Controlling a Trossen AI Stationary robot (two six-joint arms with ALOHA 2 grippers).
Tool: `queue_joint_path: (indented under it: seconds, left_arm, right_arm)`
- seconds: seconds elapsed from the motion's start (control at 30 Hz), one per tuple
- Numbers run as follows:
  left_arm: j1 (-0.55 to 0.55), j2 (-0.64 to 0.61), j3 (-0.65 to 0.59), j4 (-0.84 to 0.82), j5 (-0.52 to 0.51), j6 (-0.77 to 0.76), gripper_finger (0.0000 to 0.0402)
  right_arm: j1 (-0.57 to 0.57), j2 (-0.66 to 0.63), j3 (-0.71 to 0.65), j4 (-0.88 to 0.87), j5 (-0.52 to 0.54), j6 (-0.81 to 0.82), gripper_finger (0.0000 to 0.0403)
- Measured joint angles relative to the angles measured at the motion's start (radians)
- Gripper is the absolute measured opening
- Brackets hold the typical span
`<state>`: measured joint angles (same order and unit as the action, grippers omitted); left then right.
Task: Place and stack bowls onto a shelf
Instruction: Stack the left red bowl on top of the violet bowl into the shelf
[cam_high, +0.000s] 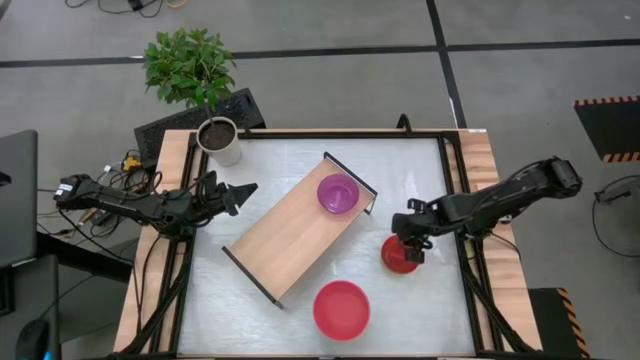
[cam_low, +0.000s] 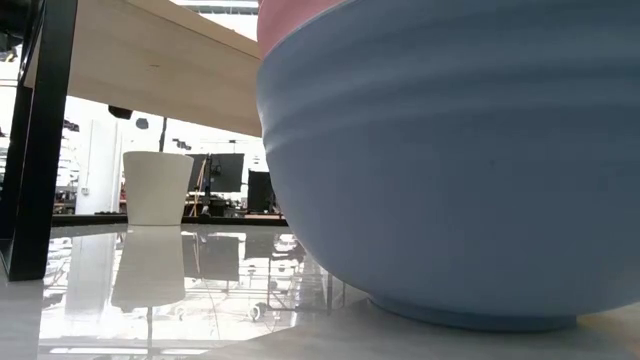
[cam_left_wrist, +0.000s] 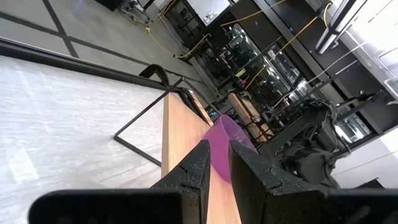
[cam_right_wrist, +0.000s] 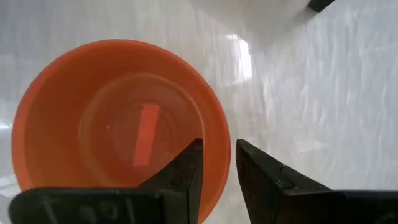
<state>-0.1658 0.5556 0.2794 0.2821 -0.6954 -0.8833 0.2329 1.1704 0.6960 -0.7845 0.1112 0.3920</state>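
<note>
The right gripper (cam_right_wrist: 216, 177) hangs over the small red bowl (cam_right_wrist: 118, 124) on the white table (cam_high: 290, 300), one finger inside the bowl's wall and the other outside it, not yet closed on the rim. Seen from above, that same bowl (cam_high: 400, 256) sits just below the gripper (cam_high: 408, 243), a short way off the shelf's nearest end. Ahead of those jaws, across a strip of bare table, the wooden shelf (cam_high: 295, 228) lies at an angle, black frames at both short ends, with a small purple bowl (cam_high: 338, 193) resting on the board near its far end. A larger red bowl (cam_high: 341, 309) stands apart from the shelf toward the table's front edge, and from table height the blue-grey bowl under it fills most of the low view. Beyond the shelf, the left gripper (cam_high: 240, 192) waits above the table's left side, its two fingers (cam_left_wrist: 199, 168) close together with a narrow gap and nothing between them, pointed along the board toward the purple bowl. A white plant pot (cam_high: 219, 141) stands at the table's far left corner.
</note>
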Motion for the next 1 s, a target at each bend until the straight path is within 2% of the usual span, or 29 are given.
queue_joint_path:
  seconds: [0.6,0.73,1.0]
  left_arm:
    - [0.000,0.000,0.000,-0.004,0.000,0.000,0.0043]
    - [0.000,0.000,0.000,-0.004,0.000,0.000,0.0043]
    - [0.000,0.000,0.000,-0.010,0.000,0.000,0.0043]
  right_arm:
    - [0.000,0.037,0.000,0.009,0.002,0.000,0.0117]
    - [0.000,0.037,0.000,0.004,0.002,0.000,0.0094]
    - [0.000,0.036,0.001,0.002,0.002,0.003,0.0019]
